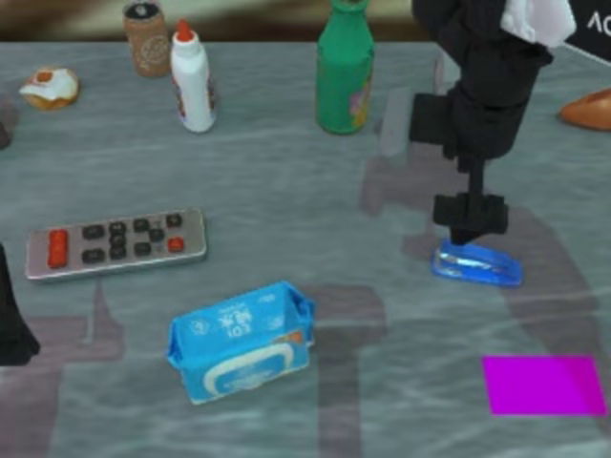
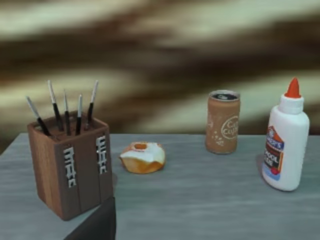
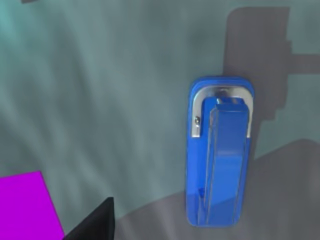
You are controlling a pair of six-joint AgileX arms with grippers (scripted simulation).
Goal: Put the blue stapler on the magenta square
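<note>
The table [image 1: 286, 191] is being shown as a grey-green surface with pale streaks, crossed by dark shadows of the arms. Behind its far edge a blurred brown and cream backdrop is being seen, without clear detail.

The blue stapler [image 1: 476, 263] is lying flat on the table at the right side, well apart from the magenta square [image 1: 543, 385], which is lying flush on the surface near the front right corner. The right gripper [image 1: 469, 227] is being held directly over the stapler's left end; whether its fingers are released or clenched cannot be told, and contact with the stapler cannot be judged. In the right wrist view the stapler [image 3: 219, 150] is being seen lengthwise from above, with a corner of the square [image 3: 25, 207] beside it.

The left gripper [image 1: 11, 324] is being kept at the left edge of the table; its grip cannot be told either.

Elsewhere a remote [image 1: 116, 243], a wipes pack [image 1: 241, 341], a glue bottle [image 1: 193, 81], a green bottle [image 1: 345, 67], a brown can [image 1: 146, 36] and a doughnut [image 1: 50, 88] are being displayed. A wooden brush holder [image 2: 70, 167] is being shown in the left wrist view.
</note>
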